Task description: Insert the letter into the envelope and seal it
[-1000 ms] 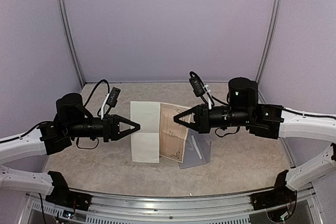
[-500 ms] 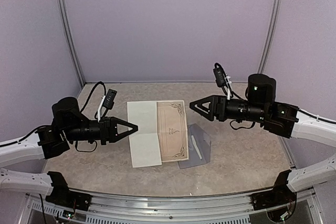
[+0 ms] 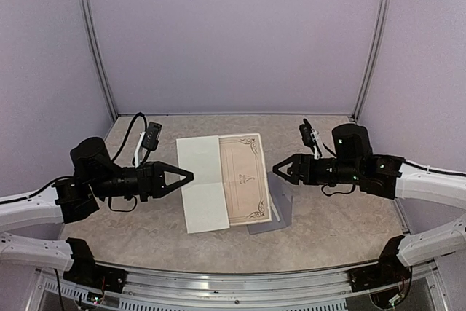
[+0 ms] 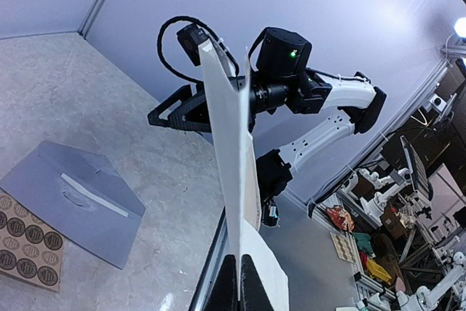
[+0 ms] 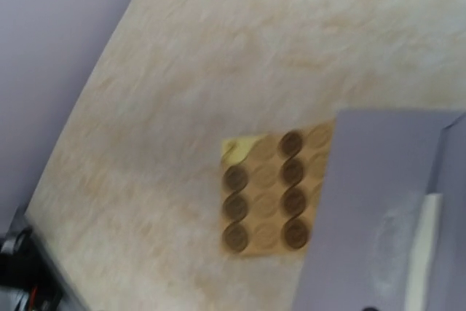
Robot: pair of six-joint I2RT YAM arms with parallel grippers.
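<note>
1. The envelope point(image 3: 282, 213) lies flap-open on the counter point(image 3: 335, 216). From above, its left part is hidden under the letter point(image 3: 222, 180), and the sticker sheet point(image 4: 29, 242) is tucked partly beneath it.
2. A second ago my right hand point(image 3: 280, 169) pinched the letter's 3 o'clock edge. It has since let go, fingers spread, and backed off toward 3 o'clock.
3. My left hand point(image 3: 188, 175), pressed together on the letter's 9 o'clock edge, alone holds it aloft.
4. The envelope sits at 6 o'clock of the right hand and well apart from the left. Insertion looks unstarted, and the freed hand could steady the envelope.
</note>
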